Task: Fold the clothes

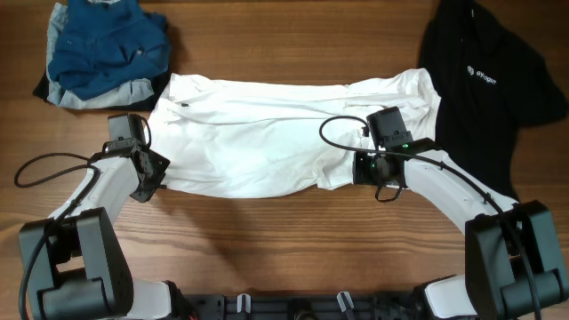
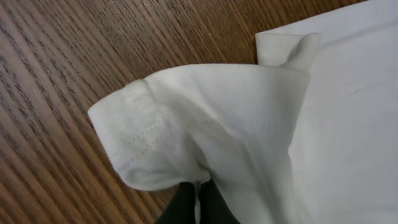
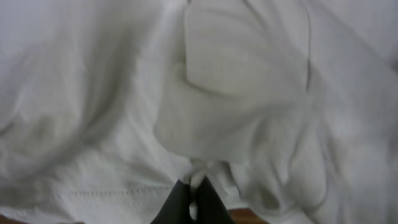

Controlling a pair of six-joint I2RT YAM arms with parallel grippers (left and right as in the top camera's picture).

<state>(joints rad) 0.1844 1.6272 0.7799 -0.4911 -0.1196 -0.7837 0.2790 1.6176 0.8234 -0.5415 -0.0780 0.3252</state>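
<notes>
Large white cotton T-shirt (image 1: 267,133) lies spread mid wooden table (image 1: 267,244). Left claw (image 2: 198,200) pinches its left end, right claw (image 3: 194,198) pinches its right end. Fold step under way, I judge; the next move calls for lifting both ends evenly across.

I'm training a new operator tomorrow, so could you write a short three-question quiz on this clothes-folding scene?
1. True or false: the black shirt lies on the robot's left side.
2. What is the left gripper pinching? A) the white shirt B) the blue heap C) nothing
3. Fill in: the right gripper is shut on the ___ shirt.

Key: 1 false, the black shirt lies on the right; 2 A; 3 white.
</notes>
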